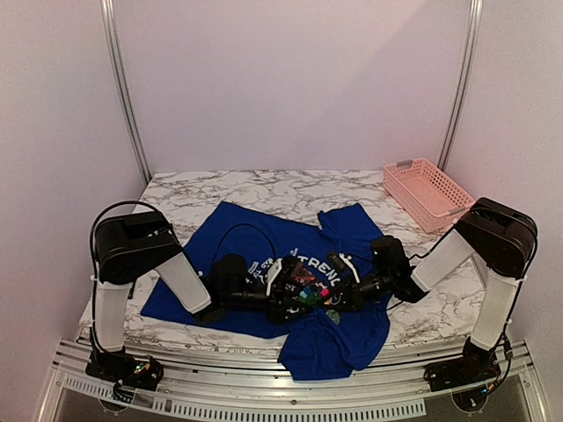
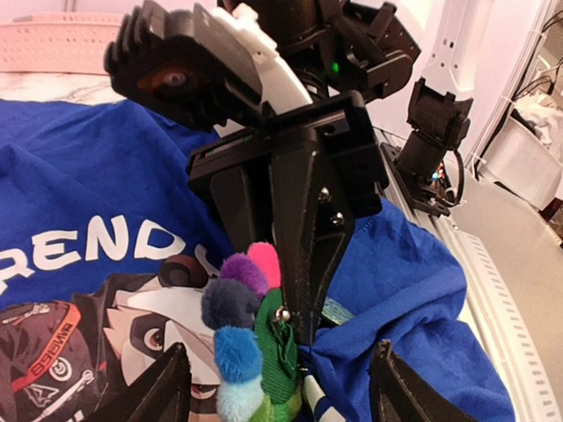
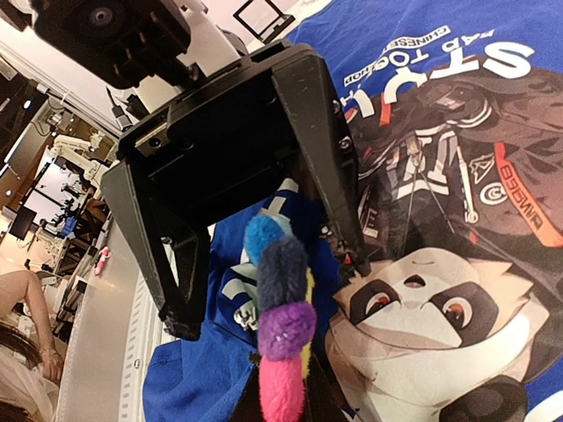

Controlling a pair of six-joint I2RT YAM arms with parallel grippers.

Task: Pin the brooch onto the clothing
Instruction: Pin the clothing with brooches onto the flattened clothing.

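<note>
Pinning is in hand: the right gripper [image 2: 295, 330] pinches the brooch [image 2: 237, 343] just over the shirt [image 2: 88, 167] by its print, the left gripper [image 2: 281, 396] stands spread either side of it, so next the pin likely needs pushing through cloth.

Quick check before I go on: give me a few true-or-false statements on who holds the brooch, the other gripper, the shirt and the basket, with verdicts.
1. The right gripper is shut on the fuzzy multicoloured flower-shaped brooch. True.
2. The left gripper is clamped on the brooch. False: its jaws stand wide apart, not closed on it.
3. The royal-blue T-shirt lies with its cartoon print facing up. True.
4. The pink plastic lattice basket rests on the T-shirt. False: it stands at the far right corner of the marble table, off the shirt.
</note>
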